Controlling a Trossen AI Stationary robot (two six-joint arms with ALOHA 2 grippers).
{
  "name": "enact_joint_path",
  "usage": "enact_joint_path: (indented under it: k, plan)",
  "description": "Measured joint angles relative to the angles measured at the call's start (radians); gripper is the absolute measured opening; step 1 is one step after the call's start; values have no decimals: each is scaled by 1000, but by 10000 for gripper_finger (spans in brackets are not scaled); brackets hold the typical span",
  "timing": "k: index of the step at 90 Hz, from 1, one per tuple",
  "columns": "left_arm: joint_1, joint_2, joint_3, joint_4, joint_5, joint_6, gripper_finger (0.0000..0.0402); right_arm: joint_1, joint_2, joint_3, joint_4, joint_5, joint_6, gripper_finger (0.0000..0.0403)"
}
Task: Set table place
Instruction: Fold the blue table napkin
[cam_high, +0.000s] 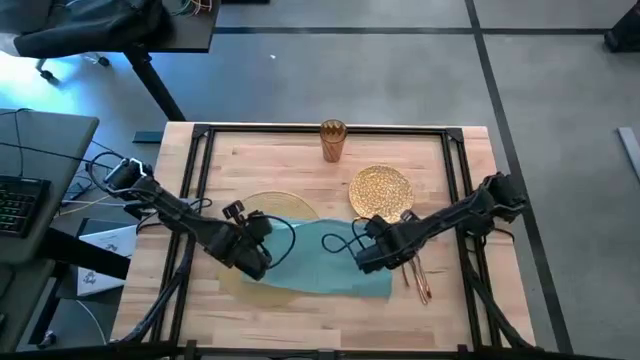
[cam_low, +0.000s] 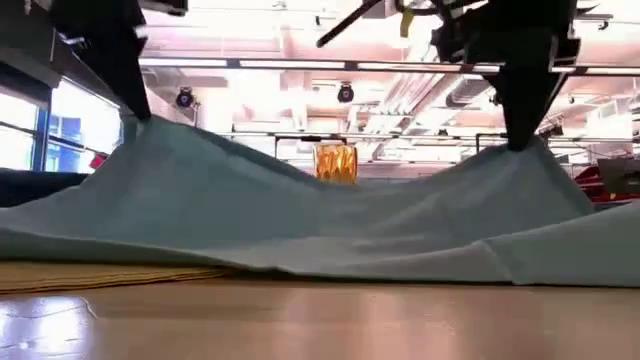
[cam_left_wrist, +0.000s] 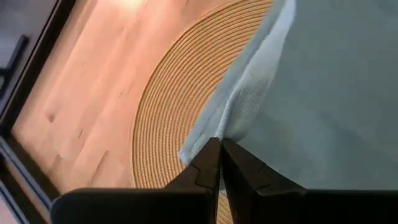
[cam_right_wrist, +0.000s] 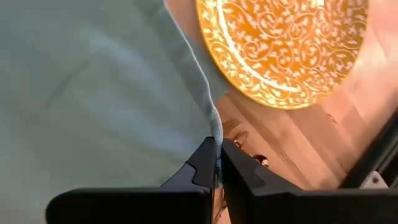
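A teal napkin (cam_high: 330, 255) is stretched across the near middle of the light-wood table (cam_high: 270, 150), draped over a round pale-gold placemat (cam_high: 262, 205). The left gripper (cam_high: 258, 262) pinches its 9 o'clock edge with jaws closed; the right gripper (cam_high: 366, 258) pinches its 3 o'clock edge likewise. Cutlery (cam_high: 420, 282) lies just beyond at 4 o'clock. Farther, a gold plate (cam_high: 380, 188) sits at 1 o'clock and an amber cup (cam_high: 333, 140) at 12.

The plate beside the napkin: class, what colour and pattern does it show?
The plate is gold with a swirling scroll pattern, clearest in the right wrist view.
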Motion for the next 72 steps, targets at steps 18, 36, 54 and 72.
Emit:
enact_joint_path:
  k: [18,36,54,72]
  plan:
    - [4,0,-18,10,14,6,0,-26,0,-42,53,29,-51,0]
    - [4,4,-19,2,30,-4,0,-40,0,-65,78,56,-47,0]
    - [10,4,-19,-46,41,-59,1,-40,0,-66,68,83,-42,16]
    - [10,4,-19,-118,48,-128,27,-40,0,-65,57,95,-15,56]
